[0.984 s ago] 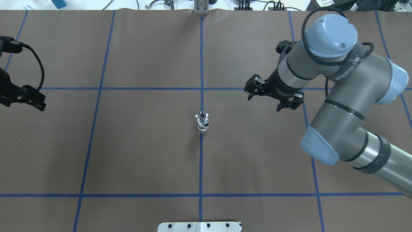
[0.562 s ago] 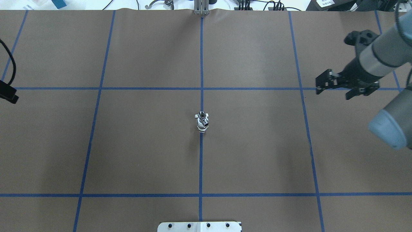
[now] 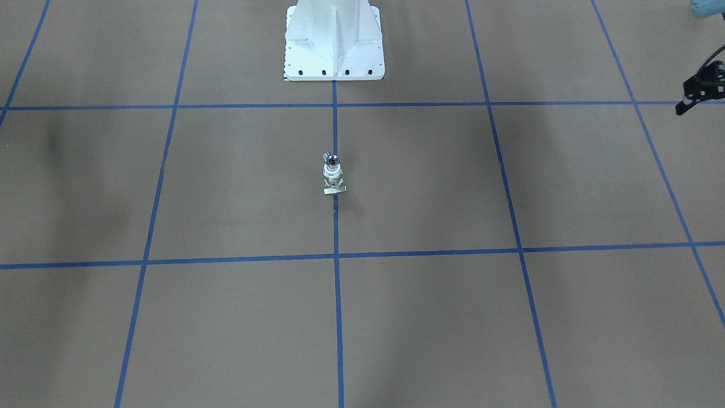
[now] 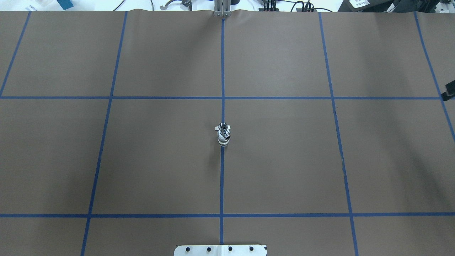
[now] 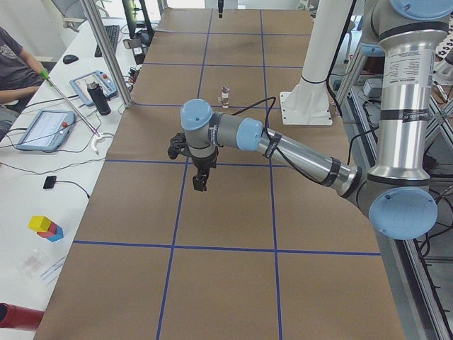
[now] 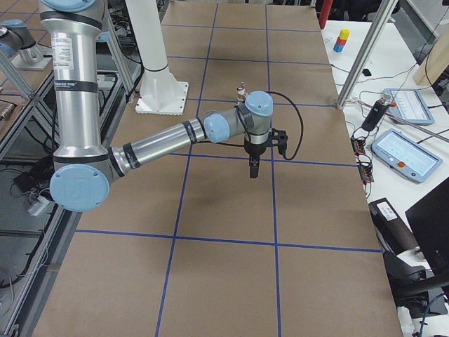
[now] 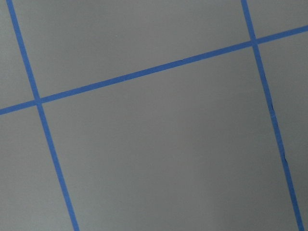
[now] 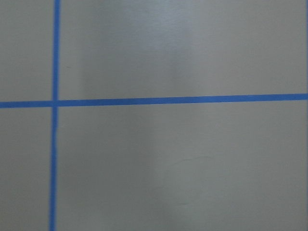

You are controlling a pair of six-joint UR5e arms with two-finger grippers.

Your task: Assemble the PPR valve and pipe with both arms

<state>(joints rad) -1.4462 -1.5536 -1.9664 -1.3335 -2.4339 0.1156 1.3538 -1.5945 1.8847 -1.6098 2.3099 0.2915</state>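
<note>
The PPR valve (image 3: 333, 170) with its white ring collar stands on the table's centre line, and the pipe's shiny round end (image 3: 329, 157) shows at its top; the two look joined as one small piece. It also shows in the overhead view (image 4: 223, 137). Nothing holds it. My left gripper (image 3: 698, 90) is far off at the table's left end and cut by the frame; it is open. My right gripper (image 4: 450, 89) shows only as a black sliver at the right edge, and in the right view (image 6: 253, 167); its state is unclear. Both wrist views show only bare mat.
The brown mat (image 4: 284, 160) carries a grid of blue tape lines. The white pedestal base (image 3: 334, 51) stands at the robot's side of the table. A metal post (image 4: 222, 9) stands at the far edge. Tablets (image 5: 42, 127) and a seated person (image 5: 14, 57) are beyond it.
Both arms have swung outward, away from the centre. The right gripper went right, almost out of the overhead view; the left one left it entirely. The valve and pipe have not moved.
</note>
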